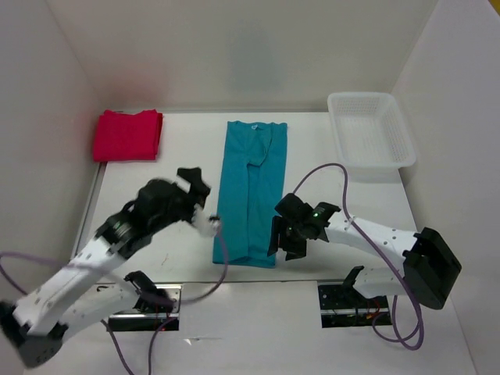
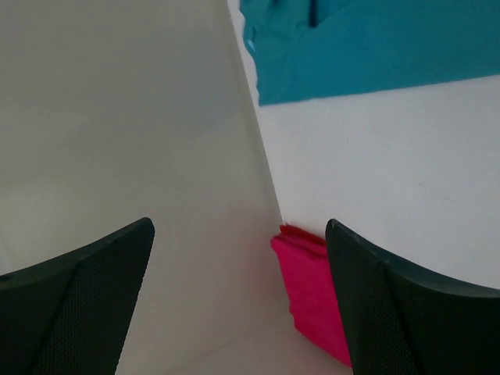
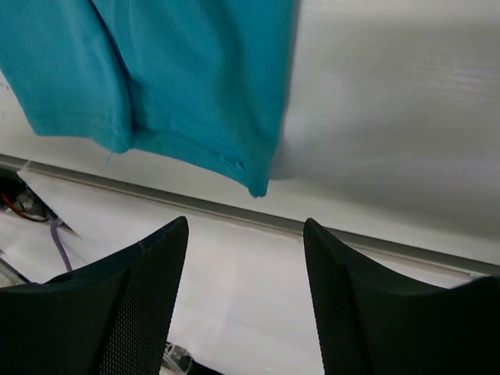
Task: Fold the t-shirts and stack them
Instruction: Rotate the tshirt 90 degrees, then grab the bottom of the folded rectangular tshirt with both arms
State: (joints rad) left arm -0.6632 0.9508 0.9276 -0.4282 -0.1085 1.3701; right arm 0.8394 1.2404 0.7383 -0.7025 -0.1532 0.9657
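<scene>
A teal-blue t-shirt [image 1: 251, 191] lies folded lengthwise into a long strip down the middle of the table. It also shows in the left wrist view [image 2: 367, 47] and the right wrist view [image 3: 156, 70]. A folded crimson-pink shirt [image 1: 127, 134] sits at the far left corner, with a red edge showing on its right side; it also shows in the left wrist view [image 2: 312, 293]. My left gripper [image 1: 195, 186] is open and empty, left of the teal strip. My right gripper [image 1: 280, 234] is open and empty beside the strip's near right corner.
A white plastic lattice basket [image 1: 370, 139] stands at the far right. White walls close in the left, back and right sides. The table's near edge [image 3: 234, 209] runs just past the teal shirt's hem. Purple cables trail from both arms.
</scene>
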